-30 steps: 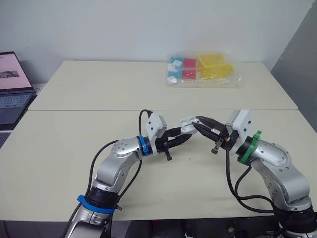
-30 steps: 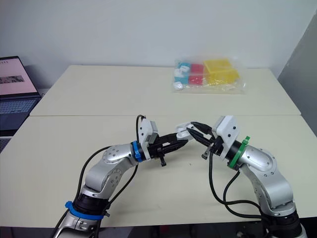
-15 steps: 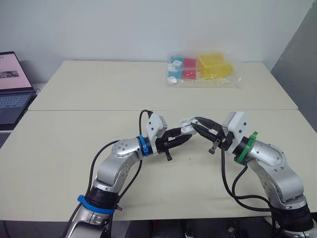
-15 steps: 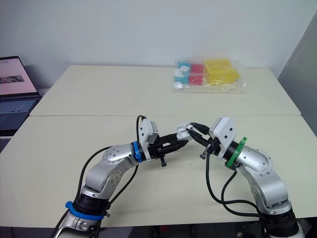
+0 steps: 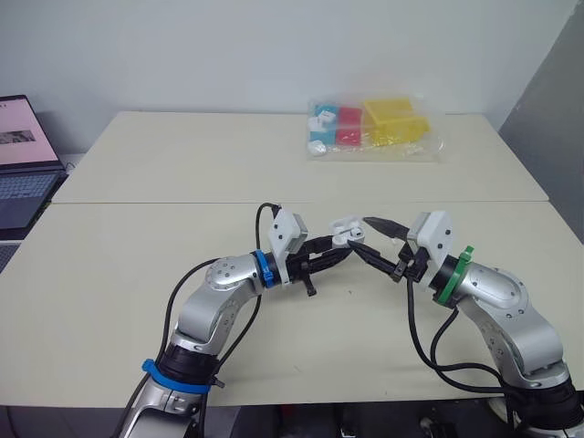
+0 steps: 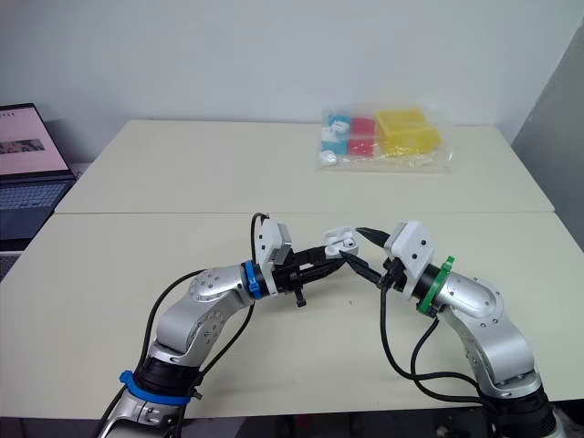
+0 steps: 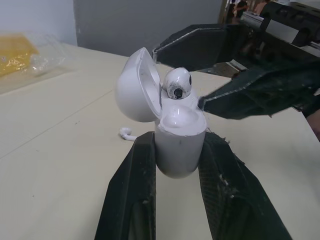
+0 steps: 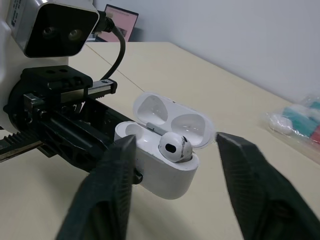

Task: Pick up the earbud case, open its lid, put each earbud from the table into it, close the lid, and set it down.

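left fingers (image 7: 131, 195) clamped on 1 earbud case (image 7: 180, 145) (lid open, above surface (image 5: 137, 246)) | right fingers (image 8: 107, 190) spread wide at case's 3 o'clock | earbuds 2: seated earbud (image 7: 177, 84) in case, loose earbud (image 7: 125, 133) on surface

counter (image 5: 182, 164): two slabs butted together, seam running left to right. Everything but the laptop sits on or over it.
earbud case (image 8: 165, 167): up off the counter, front centre, clamped between the left gripper (image 5: 339, 251) jaws.
lid (image 8: 175, 120): standing open, on the side away from the right gripper (image 5: 360, 234).
earbud (image 8: 172, 146): seated in one well of the case.
second earbud (image 7: 126, 133): down on the counter, near the case and lower than it.
right gripper: just right of the case, jaws spread, with the case between them in the right wrist view.
bag (image 5: 374, 128): far back on the rear slab, right of centre.
laptop (image 5: 23, 160): far left, off the counter's edge.
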Controlling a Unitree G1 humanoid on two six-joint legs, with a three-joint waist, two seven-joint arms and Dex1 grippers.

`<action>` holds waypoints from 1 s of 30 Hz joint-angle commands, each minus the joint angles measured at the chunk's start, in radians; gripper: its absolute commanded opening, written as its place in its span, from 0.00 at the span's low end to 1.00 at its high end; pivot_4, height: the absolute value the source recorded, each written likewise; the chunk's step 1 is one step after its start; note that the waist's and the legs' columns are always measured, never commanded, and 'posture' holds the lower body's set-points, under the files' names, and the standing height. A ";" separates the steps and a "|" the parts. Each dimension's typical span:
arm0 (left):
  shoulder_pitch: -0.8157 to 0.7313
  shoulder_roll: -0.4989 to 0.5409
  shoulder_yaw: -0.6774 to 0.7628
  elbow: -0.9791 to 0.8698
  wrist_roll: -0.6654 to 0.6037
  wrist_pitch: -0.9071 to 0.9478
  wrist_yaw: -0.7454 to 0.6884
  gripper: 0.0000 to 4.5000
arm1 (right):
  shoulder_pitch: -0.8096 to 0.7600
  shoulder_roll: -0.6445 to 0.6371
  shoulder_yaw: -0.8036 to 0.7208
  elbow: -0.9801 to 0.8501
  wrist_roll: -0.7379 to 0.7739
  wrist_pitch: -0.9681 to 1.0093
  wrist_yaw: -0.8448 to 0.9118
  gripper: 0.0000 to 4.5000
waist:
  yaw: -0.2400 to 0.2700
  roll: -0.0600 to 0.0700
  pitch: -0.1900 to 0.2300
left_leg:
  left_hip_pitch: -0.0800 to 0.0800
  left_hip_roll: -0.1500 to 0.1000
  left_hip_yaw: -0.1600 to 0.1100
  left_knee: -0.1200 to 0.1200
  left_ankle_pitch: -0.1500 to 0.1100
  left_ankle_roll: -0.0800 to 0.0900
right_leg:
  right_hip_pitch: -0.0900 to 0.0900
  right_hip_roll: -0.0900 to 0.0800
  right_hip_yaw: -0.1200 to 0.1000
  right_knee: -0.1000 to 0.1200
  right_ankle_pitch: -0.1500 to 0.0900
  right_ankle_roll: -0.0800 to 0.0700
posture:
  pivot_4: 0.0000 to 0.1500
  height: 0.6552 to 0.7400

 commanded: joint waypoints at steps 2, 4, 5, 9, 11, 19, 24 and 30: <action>-0.013 -0.004 0.012 -0.049 -0.015 -0.011 0.005 0.18 | -0.018 -0.028 -0.033 -0.073 0.038 0.037 0.005 0.72 | 0.000 0.000 0.000 | 0.000 0.000 0.000 0.000 0.000 0.000 | 0.000 0.000 0.000 0.000 0.000 0.000 | 1.00 1.00; -0.012 -0.004 0.012 -0.051 -0.015 -0.010 0.006 0.18 | -0.016 -0.036 -0.038 -0.087 0.048 0.044 0.009 0.72 | 0.000 0.000 0.000 | 0.000 0.000 0.000 0.000 0.000 0.000 | 0.000 0.000 0.000 0.000 0.000 0.000 | 1.00 1.00; -0.010 -0.003 0.011 -0.052 -0.014 -0.010 0.007 0.18 | -0.013 -0.042 -0.049 -0.101 0.064 0.061 0.009 0.72 | 0.000 0.000 0.000 | 0.000 0.000 0.000 0.000 0.000 0.000 | 0.000 0.000 0.000 0.000 0.000 0.000 | 1.00 1.00; -0.006 0.009 0.019 -0.036 0.002 -0.024 0.011 0.18 | 0.017 -0.172 -0.237 -0.179 0.261 0.213 0.070 0.72 | 0.001 0.000 0.000 | -0.001 0.000 0.000 0.000 0.000 0.000 | 0.000 -0.001 0.000 -0.001 0.000 0.000 | 1.00 1.00; -0.003 0.014 0.022 -0.030 0.005 -0.030 0.014 0.18 | 0.029 -0.237 -0.300 -0.174 0.316 0.262 0.095 0.72 | 0.002 0.000 0.000 | -0.001 -0.001 0.000 0.000 0.000 0.000 | 0.000 -0.001 0.000 -0.001 0.000 0.000 | 1.00 1.00; 0.014 0.023 0.018 -0.020 0.015 -0.062 0.012 0.18 | 0.072 -0.384 -0.350 -0.076 0.312 0.341 0.111 0.72 | 0.000 0.000 0.000 | -0.001 0.000 0.000 -0.001 0.000 0.000 | 0.000 0.000 0.000 -0.002 0.000 0.000 | 1.00 1.00; 0.019 0.046 0.019 -0.009 0.029 -0.088 -0.007 0.18 | -0.010 -0.388 -0.225 -0.016 0.187 0.481 -0.066 0.72 | -0.001 0.000 0.000 | 0.000 0.000 0.000 0.000 0.000 0.000 | 0.000 0.000 0.000 -0.001 0.000 0.000 | 1.00 1.00; 0.021 0.059 0.012 -0.008 0.036 -0.103 -0.024 0.18 | -0.113 -0.329 -0.126 0.054 0.122 0.564 -0.145 0.72 | 0.000 0.000 0.000 | -0.002 0.000 0.000 -0.001 0.000 0.000 | -0.001 0.000 0.000 -0.002 0.000 0.000 | 1.00 1.00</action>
